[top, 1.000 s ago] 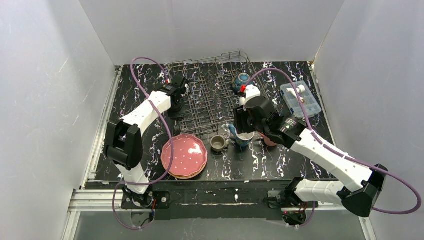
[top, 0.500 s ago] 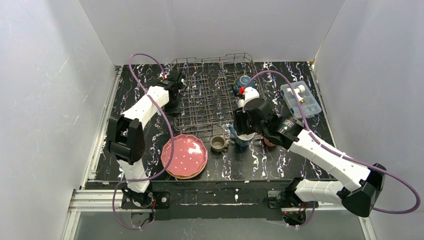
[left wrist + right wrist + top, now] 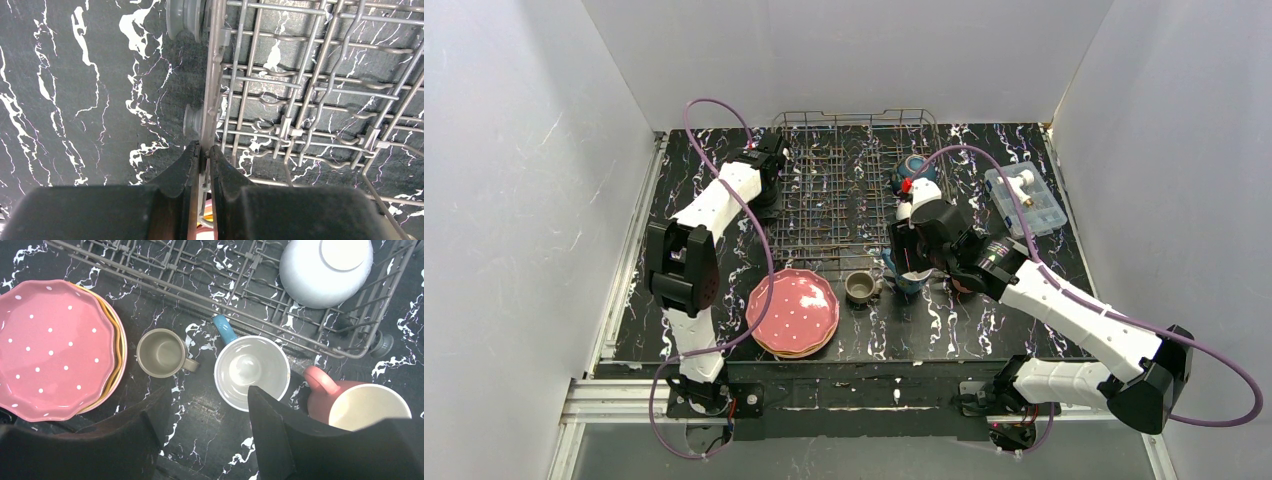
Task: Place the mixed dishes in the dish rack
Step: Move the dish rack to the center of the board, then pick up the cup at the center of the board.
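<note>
Rack risk: left arm clamped on it, right arm over crowded mugs

Left gripper [image 3: 202, 155] is clenched on the rack's [image 3: 300, 100] left side rail. Any arm motion from here drags the rack, and the upturned white bowl [image 3: 325, 267] inside could tip.

Right gripper [image 3: 207, 392] is spread, holding nothing, hovering above the blue mug [image 3: 251, 372]. That mug stands on the table [image 3: 200, 450] just outside the rack's near rail, handle pointing at the rail. Grey mug [image 3: 161, 352] is near on one side, pink mug [image 3: 367, 407] just beside on the other.

If the descent is off-centre, a finger lands on the rim or shoves the pink mug. Handle may snag the rail on lift.

Plates [image 3: 55, 347] sit stacked on the table beside the grey mug, not loaded yet.
</note>
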You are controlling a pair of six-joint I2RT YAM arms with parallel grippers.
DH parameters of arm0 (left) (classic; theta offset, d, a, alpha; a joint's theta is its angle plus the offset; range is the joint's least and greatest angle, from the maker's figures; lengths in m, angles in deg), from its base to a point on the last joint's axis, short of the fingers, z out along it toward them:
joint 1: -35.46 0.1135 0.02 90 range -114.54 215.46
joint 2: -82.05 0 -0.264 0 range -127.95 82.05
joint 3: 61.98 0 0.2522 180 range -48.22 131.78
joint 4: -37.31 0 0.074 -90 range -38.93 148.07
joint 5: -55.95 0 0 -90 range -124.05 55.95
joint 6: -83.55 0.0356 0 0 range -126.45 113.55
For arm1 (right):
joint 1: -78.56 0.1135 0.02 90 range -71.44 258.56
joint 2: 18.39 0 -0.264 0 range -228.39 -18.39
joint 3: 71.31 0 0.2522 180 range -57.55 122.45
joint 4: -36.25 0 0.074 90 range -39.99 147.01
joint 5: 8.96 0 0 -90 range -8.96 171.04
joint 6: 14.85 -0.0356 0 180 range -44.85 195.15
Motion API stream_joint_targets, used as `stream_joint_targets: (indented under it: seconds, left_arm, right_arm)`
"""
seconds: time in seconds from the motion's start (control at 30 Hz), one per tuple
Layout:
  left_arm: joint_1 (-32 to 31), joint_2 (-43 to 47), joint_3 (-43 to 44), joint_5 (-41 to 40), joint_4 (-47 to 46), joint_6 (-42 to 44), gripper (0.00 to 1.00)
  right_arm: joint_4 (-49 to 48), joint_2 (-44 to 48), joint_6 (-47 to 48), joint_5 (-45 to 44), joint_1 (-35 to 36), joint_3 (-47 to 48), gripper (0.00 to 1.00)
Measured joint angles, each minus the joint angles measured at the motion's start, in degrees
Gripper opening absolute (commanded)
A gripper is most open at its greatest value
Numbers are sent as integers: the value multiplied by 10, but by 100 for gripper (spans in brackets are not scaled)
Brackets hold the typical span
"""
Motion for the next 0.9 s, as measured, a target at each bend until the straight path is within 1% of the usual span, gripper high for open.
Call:
stream_joint_targets:
  seconds: [0.03,0.07,0.17,0.27,0.43,0.53,0.6,0.77,0.9]
  left_arm:
    - [0,0,0,0,0,1,12]
    - [0,0,0,0,1,2,16]
    - [1,0,1,-1,0,1,23]
    - [2,0,1,-1,-2,0,34]
    - [2,2,1,-1,-4,-1,41]
    - [2,12,0,0,-4,0,48]
    - [2,24,0,0,-4,-1,50]
    - [2,80,-10,13,-6,-3,53]
    - [2,139,-39,34,-9,-8,55]
  right_arm:
    - [0,0,0,-1,0,0,67]
    - [0,0,0,-3,0,0,67]
    - [0,0,0,-6,0,0,67]
    - [1,-3,0,-6,0,-1,64]
    - [3,-20,0,-6,0,-1,62]
    - [7,-35,0,-4,0,-3,60]
    - [9,-45,0,-3,0,-3,59]
    - [12,-78,0,-1,0,-6,56]
    - [21,-100,1,-4,0,-7,54]
